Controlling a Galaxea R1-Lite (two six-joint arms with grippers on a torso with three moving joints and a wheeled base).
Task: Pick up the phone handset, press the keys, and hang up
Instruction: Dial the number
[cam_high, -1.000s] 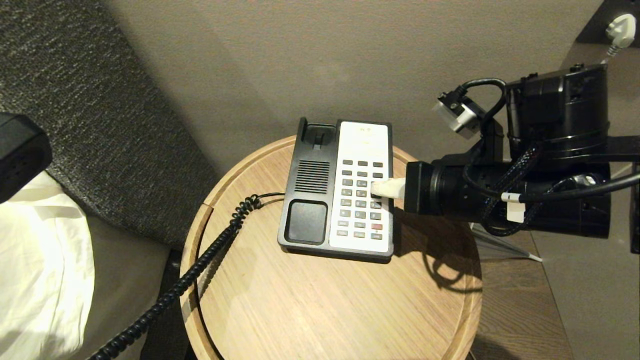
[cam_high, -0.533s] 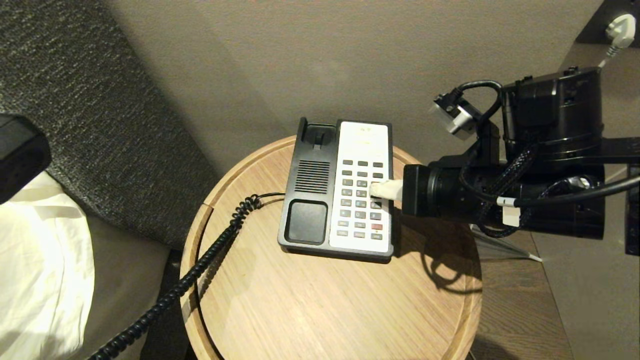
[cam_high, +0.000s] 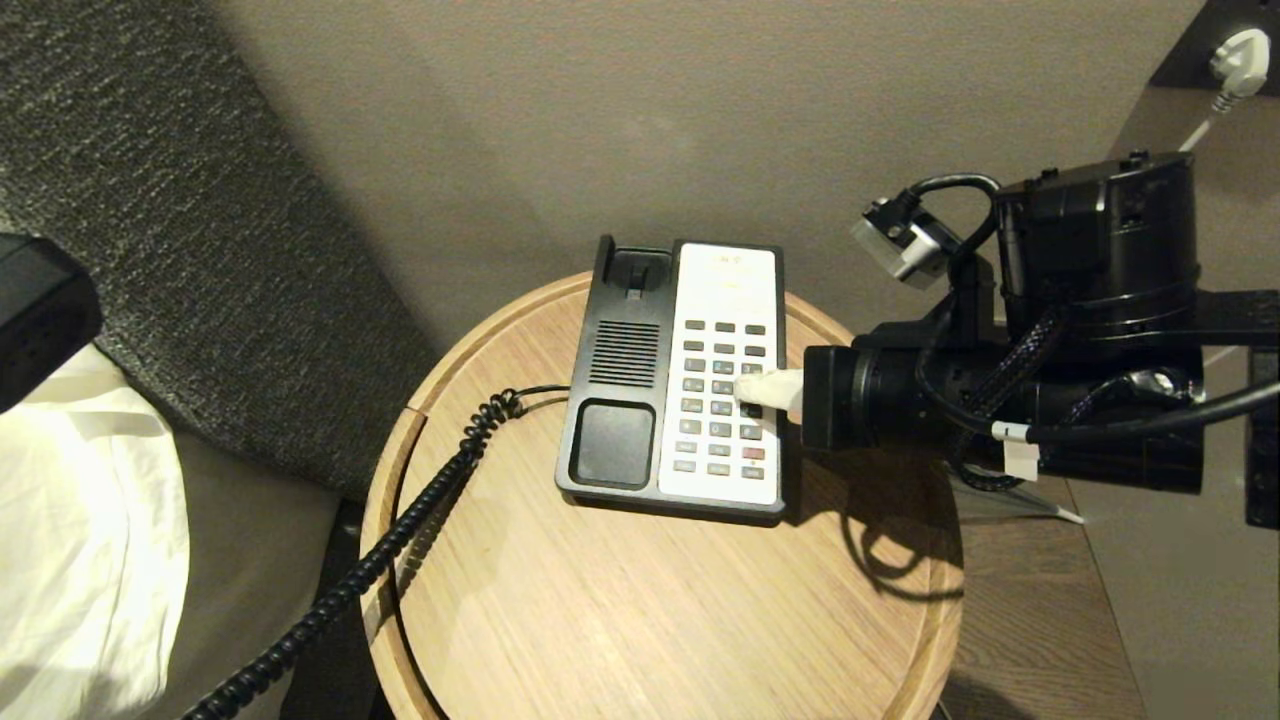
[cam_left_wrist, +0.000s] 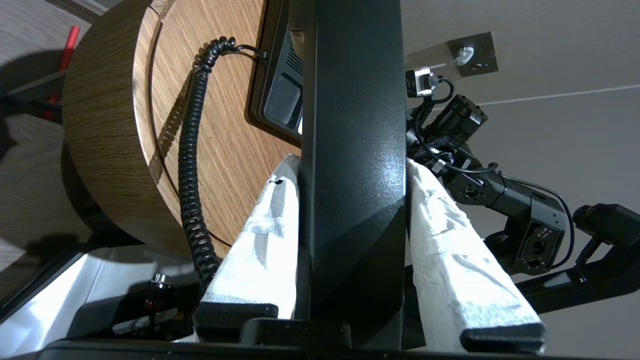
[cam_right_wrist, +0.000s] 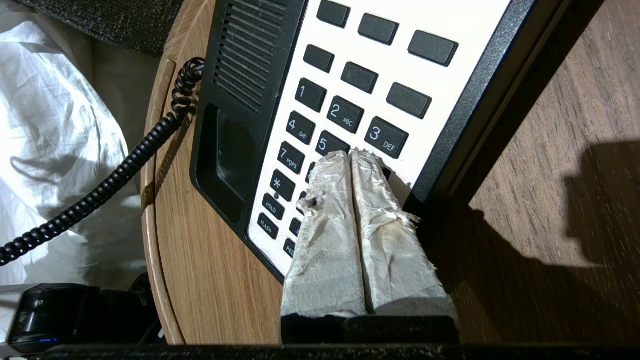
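The black phone handset (cam_left_wrist: 350, 100) stands between the white-wrapped fingers (cam_left_wrist: 260, 235) of my left gripper (cam_left_wrist: 352, 162), which is shut on it off the table's left side. Its coiled cord (cam_high: 400, 530) runs from the phone base (cam_high: 625, 440) over the table rim. My right gripper (cam_high: 745, 390) reaches in from the right. It is shut, with both wrapped fingertips together on the cream keypad (cam_high: 720, 290). In the right wrist view the right gripper (cam_right_wrist: 350, 156) touches down beside key 5 (cam_right_wrist: 330, 144), just below key 3 (cam_right_wrist: 386, 137). The base's cradle (cam_high: 615, 445) is empty.
The phone sits at the back of a round wooden table (cam_high: 650, 620) with a raised rim. A grey upholstered headboard (cam_high: 150, 200) and white bedding (cam_high: 80, 550) lie to the left. A wall socket with a white plug (cam_high: 1240, 55) is at the far right.
My right gripper's fingertips have shifted slightly along the keypad toward the table's near side, and the wrist has rolled a little. The phone base, the cord and the handset have kept still.
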